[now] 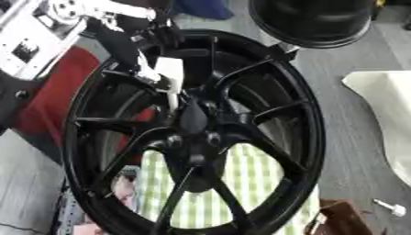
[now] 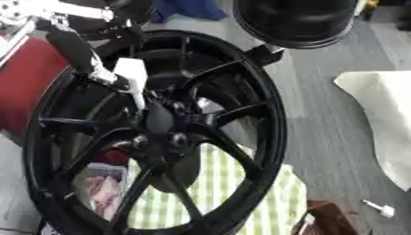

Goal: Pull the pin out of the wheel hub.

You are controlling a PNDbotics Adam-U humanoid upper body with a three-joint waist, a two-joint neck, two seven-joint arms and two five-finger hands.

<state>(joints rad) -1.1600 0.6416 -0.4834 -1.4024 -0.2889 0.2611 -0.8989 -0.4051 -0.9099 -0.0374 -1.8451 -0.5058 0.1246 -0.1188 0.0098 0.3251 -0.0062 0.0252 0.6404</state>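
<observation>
The left hand [image 2: 88, 57] reaches in from the upper left, fingers pinched on the white pin [image 2: 132, 75], whose thin shaft just below points into the wheel hub [image 2: 160, 121]. That grip probably suits a straight outward pull; the right hand shows nowhere.

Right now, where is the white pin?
In both eye views the pin sits just up and left of the hub of the black wheel, with the left robot hand at its top end.
</observation>
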